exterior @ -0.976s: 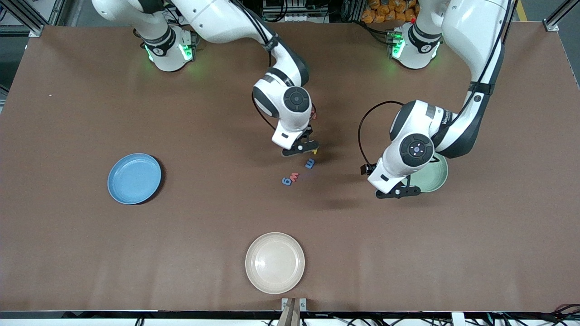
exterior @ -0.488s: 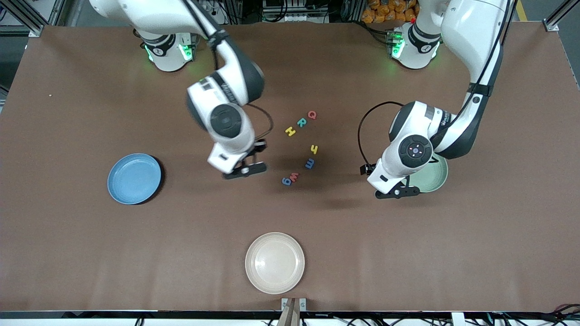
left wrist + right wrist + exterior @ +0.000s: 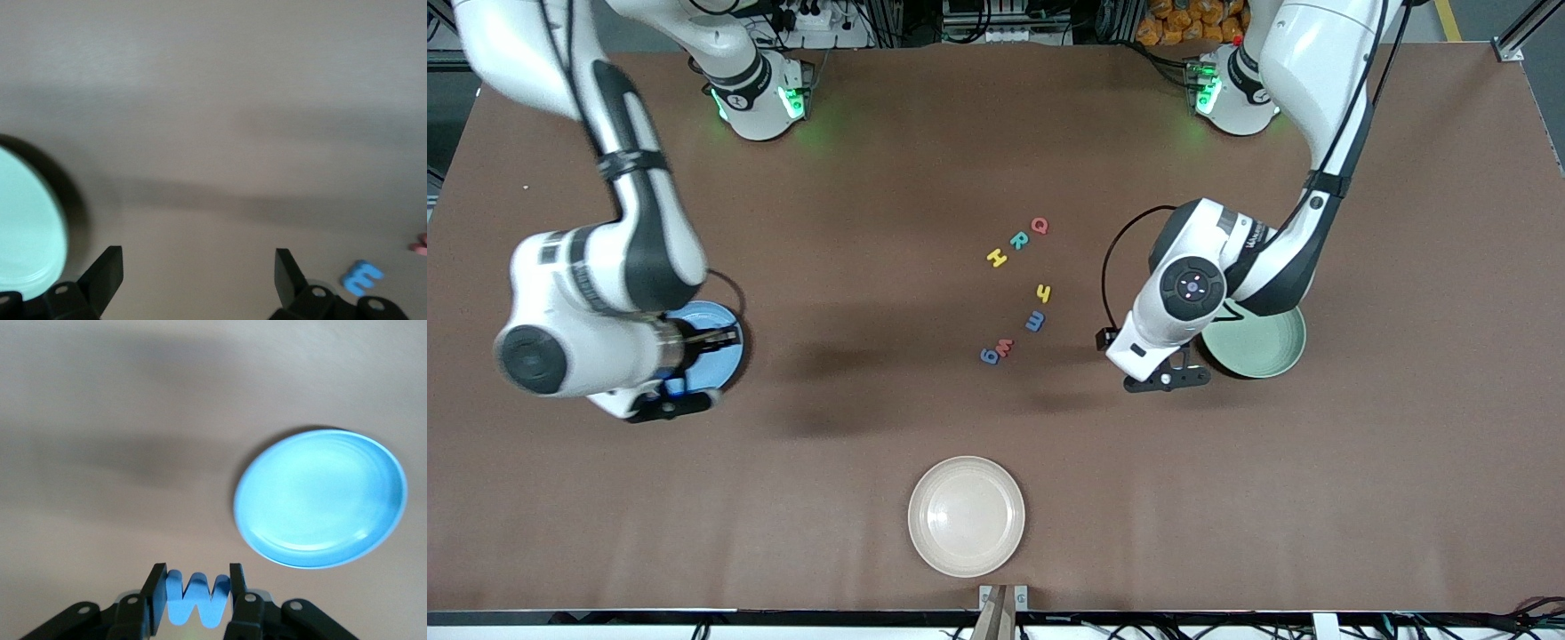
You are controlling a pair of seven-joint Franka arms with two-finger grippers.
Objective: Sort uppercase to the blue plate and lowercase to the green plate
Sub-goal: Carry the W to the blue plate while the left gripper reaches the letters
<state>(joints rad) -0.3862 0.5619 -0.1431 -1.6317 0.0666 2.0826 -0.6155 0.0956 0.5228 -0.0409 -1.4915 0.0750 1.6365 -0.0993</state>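
While our right gripper (image 3: 195,595) pinches the blue M (image 3: 197,599) tight by its two ends, up in the air, the blue plate (image 3: 320,499) sits just ahead of it. Our left gripper (image 3: 199,275) waits wide open, holding nothing, beside the green plate (image 3: 1267,342).

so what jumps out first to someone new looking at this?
The right claw, shut on the blue M, hangs by the blue plate. Seven loose letters lie mid-table, capitals Q, R, H farthest from the front camera. The left claw hangs open beside the green plate.
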